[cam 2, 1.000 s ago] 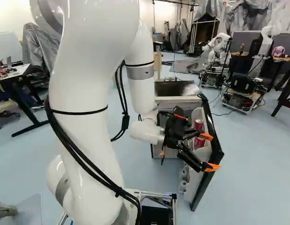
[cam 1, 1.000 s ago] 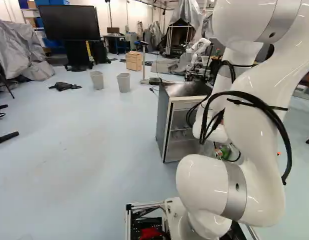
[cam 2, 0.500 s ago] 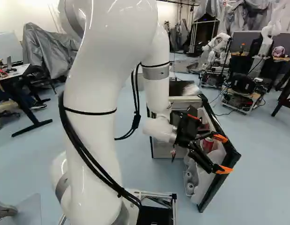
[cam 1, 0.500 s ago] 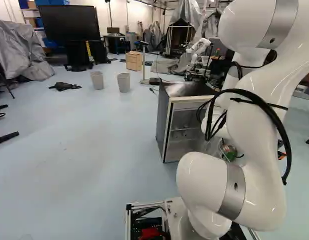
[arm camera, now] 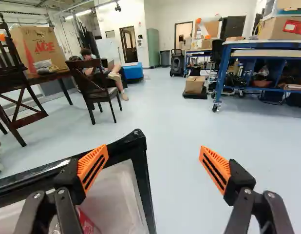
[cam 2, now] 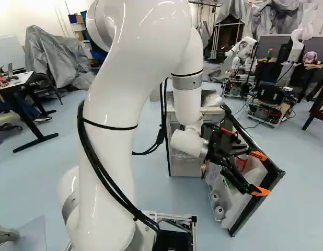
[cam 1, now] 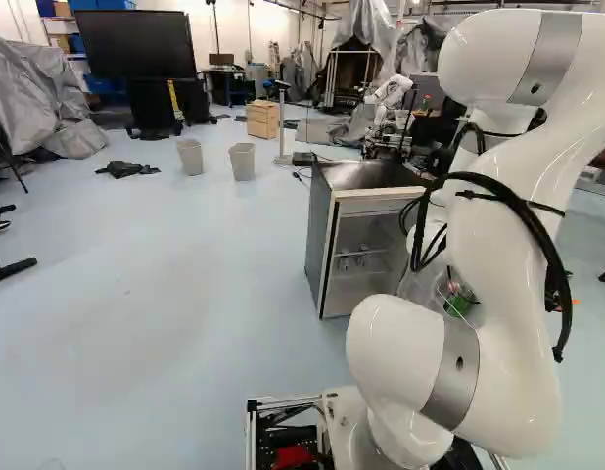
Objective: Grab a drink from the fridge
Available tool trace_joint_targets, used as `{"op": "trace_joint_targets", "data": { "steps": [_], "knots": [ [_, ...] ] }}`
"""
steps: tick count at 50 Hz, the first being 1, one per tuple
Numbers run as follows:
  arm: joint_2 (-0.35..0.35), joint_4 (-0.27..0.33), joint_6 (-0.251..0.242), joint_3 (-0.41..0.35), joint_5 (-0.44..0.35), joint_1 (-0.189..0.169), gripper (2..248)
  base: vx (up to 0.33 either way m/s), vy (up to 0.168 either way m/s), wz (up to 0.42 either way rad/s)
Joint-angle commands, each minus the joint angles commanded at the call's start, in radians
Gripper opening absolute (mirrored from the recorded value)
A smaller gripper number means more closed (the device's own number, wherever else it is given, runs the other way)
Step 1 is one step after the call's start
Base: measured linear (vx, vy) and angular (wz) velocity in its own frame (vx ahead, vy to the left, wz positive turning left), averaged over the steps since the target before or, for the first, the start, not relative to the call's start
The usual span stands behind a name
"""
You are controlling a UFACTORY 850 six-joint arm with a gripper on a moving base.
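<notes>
Holds jaws released and spread wide, one orange-padded finger (arm camera: 93, 165) by the open fridge door (cam 2: 257, 204), standing in the way. Has the red can (cam 2: 241, 162) in the door shelf, near that finger. Faces a wooden chair (arm camera: 104, 93) and cardboard box (arm camera: 194, 84), well apart.

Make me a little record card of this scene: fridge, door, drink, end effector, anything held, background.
Fridge: small, dark-sided fridge standing on the pale floor
Door: black-framed door, swung open
Drink: red can in the door's pale inner shelf
End effector: black end effector with orange pads, open, by the door
Held: nothing; the can is not gripped
Background: white arm of another robot, beyond the fridge
</notes>
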State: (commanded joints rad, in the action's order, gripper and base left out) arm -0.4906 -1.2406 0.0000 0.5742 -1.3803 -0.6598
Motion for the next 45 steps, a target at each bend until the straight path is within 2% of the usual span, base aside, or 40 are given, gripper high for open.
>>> {"op": "trace_joint_targets", "data": {
  "steps": [9,17,45],
  "knots": [
    [0.018,0.009,0.0,-0.03,0.0,0.004,247,0.0,0.0,0.0],
    [0.047,0.051,0.0,-0.078,0.0,0.012,247,0.0,0.0,0.0],
    [0.167,0.333,0.0,-0.258,0.0,0.046,247,0.0,0.0,0.0]
  ]
}}
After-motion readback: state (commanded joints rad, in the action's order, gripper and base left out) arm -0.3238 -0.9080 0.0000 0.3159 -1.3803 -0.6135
